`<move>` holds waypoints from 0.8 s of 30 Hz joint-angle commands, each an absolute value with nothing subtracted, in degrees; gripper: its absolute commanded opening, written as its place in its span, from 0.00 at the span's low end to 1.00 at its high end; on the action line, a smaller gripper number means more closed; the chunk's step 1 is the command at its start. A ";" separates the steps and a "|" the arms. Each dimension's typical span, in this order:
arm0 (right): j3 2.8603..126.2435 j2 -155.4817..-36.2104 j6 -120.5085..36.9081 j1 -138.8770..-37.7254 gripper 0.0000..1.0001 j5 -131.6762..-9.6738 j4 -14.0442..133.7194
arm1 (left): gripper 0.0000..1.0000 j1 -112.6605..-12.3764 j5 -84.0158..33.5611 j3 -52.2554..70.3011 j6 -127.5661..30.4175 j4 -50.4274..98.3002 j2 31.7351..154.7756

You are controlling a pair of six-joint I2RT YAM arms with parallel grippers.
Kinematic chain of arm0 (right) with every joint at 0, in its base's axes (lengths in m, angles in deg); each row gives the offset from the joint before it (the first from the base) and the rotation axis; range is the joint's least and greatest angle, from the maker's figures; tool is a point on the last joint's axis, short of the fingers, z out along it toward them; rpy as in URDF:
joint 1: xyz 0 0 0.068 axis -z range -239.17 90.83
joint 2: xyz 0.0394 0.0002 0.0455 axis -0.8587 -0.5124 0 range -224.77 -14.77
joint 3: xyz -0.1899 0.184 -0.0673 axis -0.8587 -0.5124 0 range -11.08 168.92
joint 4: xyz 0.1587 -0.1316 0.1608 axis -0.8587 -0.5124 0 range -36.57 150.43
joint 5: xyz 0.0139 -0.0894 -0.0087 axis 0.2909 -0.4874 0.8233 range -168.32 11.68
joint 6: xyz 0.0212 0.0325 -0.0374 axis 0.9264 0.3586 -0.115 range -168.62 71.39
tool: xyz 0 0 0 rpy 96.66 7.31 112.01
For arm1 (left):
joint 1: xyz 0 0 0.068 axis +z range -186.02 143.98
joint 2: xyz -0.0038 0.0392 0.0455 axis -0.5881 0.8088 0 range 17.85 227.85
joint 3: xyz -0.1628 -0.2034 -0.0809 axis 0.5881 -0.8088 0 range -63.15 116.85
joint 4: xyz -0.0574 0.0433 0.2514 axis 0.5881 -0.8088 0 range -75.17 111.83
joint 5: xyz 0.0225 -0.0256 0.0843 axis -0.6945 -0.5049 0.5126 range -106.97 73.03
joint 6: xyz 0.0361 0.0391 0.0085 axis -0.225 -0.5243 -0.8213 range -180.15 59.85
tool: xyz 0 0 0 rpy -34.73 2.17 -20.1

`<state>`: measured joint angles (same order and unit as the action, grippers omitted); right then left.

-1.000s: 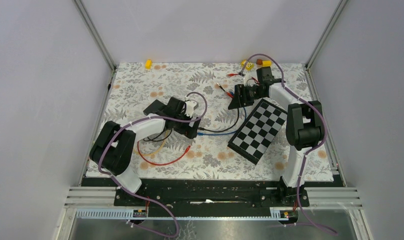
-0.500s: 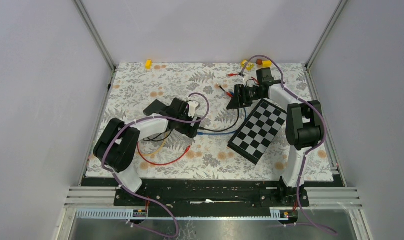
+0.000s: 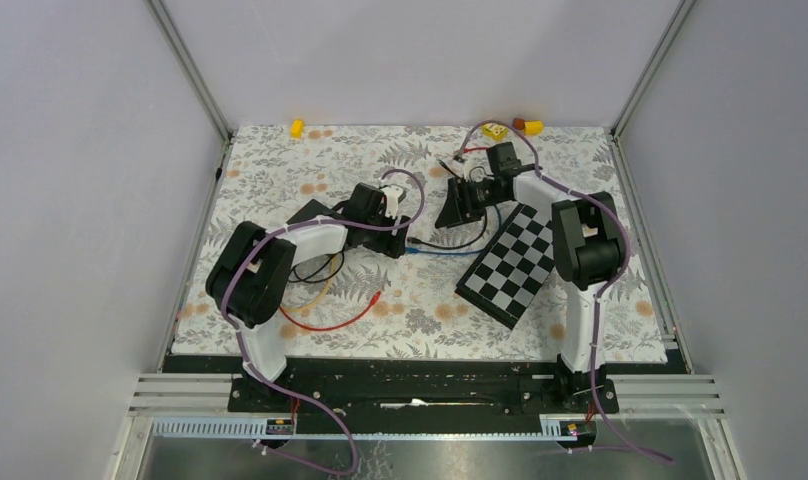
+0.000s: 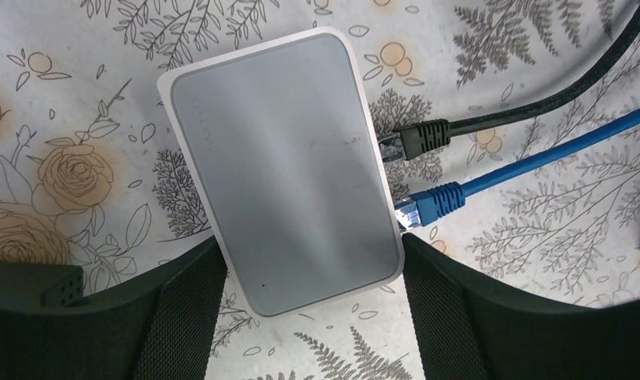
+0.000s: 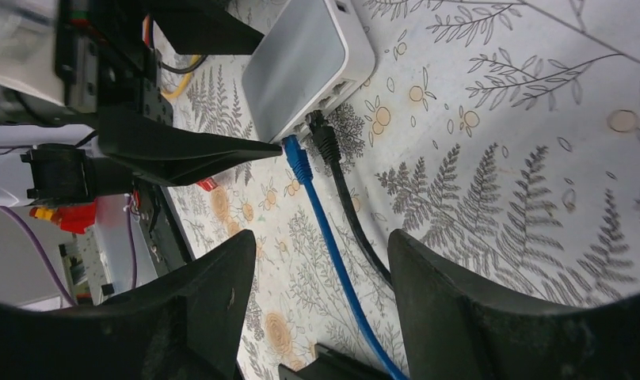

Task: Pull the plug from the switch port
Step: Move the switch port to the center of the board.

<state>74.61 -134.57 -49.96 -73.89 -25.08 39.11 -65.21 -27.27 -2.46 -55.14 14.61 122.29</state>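
Switch [image 4: 281,166] lies near the middle of your floral desk [image 3: 280,160], with grey walls [image 3: 410,60] around it and a checkerboard [image 3: 515,260] toward the right edge. A black plug [image 4: 416,138] and a blue plug [image 4: 432,202] sit in its ports. Your left tool [image 4: 309,265] clamps the switch's long sides. Your right tool [image 5: 321,237] gapes wide, empty, near the plugs.

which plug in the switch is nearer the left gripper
The blue plug, closest to the left gripper; the black plug sits farther along the switch edge, away from it.
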 commanded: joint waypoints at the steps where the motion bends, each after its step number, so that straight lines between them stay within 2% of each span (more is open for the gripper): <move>1: 77.29 -137.54 -49.47 -76.35 0.68 -23.78 40.21 | 0.77 -65.07 -29.93 -2.61 -51.39 15.96 123.94; 7: 78.54 -141.27 -48.97 -78.41 0.66 -24.44 42.86 | 0.86 -65.07 -30.20 -5.22 -51.75 16.86 122.25; 24: 75.39 -145.51 -42.59 -79.44 0.60 -19.96 47.41 | 0.89 -65.11 -30.12 -9.31 -54.71 15.19 120.15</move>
